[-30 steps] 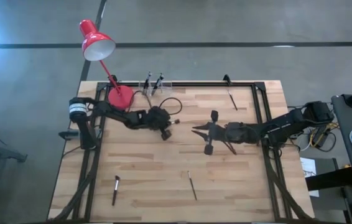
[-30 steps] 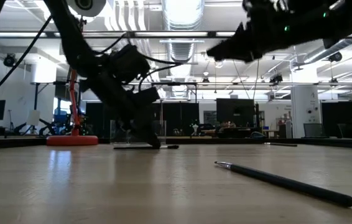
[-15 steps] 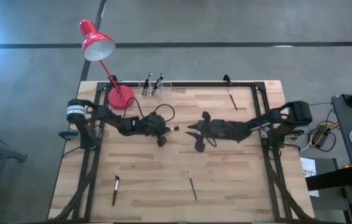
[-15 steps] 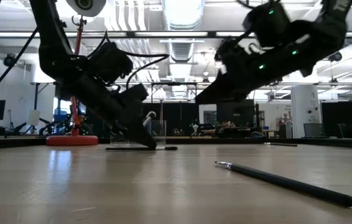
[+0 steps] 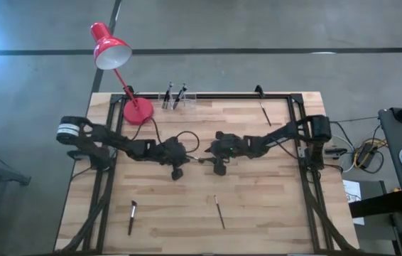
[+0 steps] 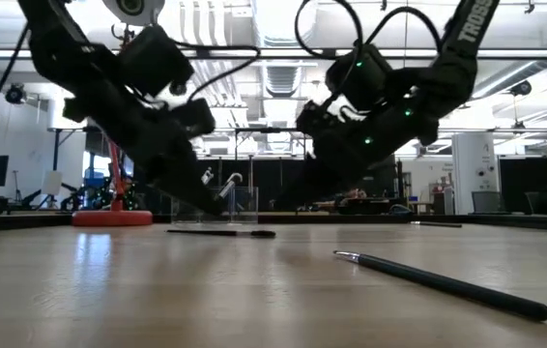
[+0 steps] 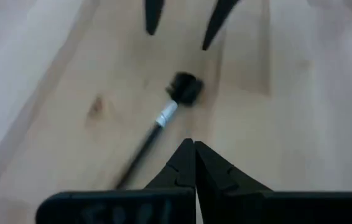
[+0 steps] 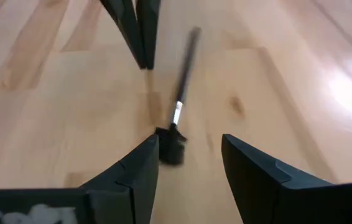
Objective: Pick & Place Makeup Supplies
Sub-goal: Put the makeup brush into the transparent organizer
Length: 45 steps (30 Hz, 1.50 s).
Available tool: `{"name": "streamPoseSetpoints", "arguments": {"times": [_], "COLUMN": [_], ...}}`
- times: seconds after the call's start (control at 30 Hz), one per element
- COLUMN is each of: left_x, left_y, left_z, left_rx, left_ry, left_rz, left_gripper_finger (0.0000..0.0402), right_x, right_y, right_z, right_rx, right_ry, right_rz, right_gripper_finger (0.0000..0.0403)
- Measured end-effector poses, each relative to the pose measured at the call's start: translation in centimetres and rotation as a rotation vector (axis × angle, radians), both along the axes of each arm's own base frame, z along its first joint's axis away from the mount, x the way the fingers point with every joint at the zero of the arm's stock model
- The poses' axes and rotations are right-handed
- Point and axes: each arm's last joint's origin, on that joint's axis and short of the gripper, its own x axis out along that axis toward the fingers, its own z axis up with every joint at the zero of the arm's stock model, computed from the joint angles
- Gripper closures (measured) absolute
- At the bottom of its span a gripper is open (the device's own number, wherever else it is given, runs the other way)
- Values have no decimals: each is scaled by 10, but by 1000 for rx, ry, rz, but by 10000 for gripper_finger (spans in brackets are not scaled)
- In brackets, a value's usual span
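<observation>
A thin dark makeup brush [image 7: 163, 118] with a silvery collar and a dark bristle head lies flat on the wooden table, between the two grippers; it also shows in the right wrist view [image 8: 182, 87], the low view [image 6: 220, 232] and the high view [image 5: 199, 158]. My left gripper [image 7: 193, 150] is shut and empty, just above the table beside the brush's handle [image 6: 217, 208]. My right gripper [image 8: 188, 155] is open, with a finger on either side of the bristle head, raised above it [image 6: 288, 200].
Other brushes lie at the near side [image 5: 133, 217] [image 5: 219, 212] and far right [image 5: 265, 112]. A clear holder [image 5: 176, 96] with brushes stands at the far edge beside a red lamp [image 5: 137, 110]. A dark frame [image 5: 297, 121] edges the table.
My right gripper has gone toward the table's left edge and down, up to the brush's bristle end. My left gripper has risen off the table and drawn back a little toward the left. The brush has stayed flat on the table.
</observation>
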Motion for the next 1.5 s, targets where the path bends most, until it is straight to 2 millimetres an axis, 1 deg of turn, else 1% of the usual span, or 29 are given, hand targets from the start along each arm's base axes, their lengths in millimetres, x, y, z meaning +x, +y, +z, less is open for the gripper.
{"name": "streamPoseSetpoints", "arguments": {"times": [0.1, 0.17, 0.3, 0.43, 0.63, 0.87, 1.03, 1.13, 1.3, 1.5], "left_x": [-8, -15, -26, -32, -37, -41, -42, -41, -41, -41], "left_y": [-9, -13, -13, -12, -12, -11, -10, -10, -10, -10], "left_z": [6, 9, 15, 18, 14, 8, 8, 9, 9, 9], "left_rx": [38, 75, 106, 99, 98, 92, 101, 100, 101, 101], "left_ry": [50, 89, 118, 107, 114, 136, 133, 127, 126, 126], "left_rz": [4, 37, 114, 136, 144, 156, 182, 183, 183, 183], "left_gripper_finger": [401, 401, 401, 401, 401, 401, 401, 401, 401, 401], "right_x": [7, 12, 22, 34, 47, 52, 53, 56, 57, 54], "right_y": [0, -1, -1, 1, 7, 11, 24, 32, 37, 38], "right_z": [-4, -7, -12, -17, -12, -7, -5, -3, 0, -3], "right_rx": [6, 12, 56, 120, 171, 235, 242, 202, 120, 102], "right_ry": [8, 17, 63, 90, 120, 141, 142, 156, 207, 222], "right_rz": [7, 3, -23, -62, -105, -137, -116, -143, -210, -207], "right_gripper_finger": [232, 232, 236, 248, 258, 249, 248, 247, 247, 271]}}
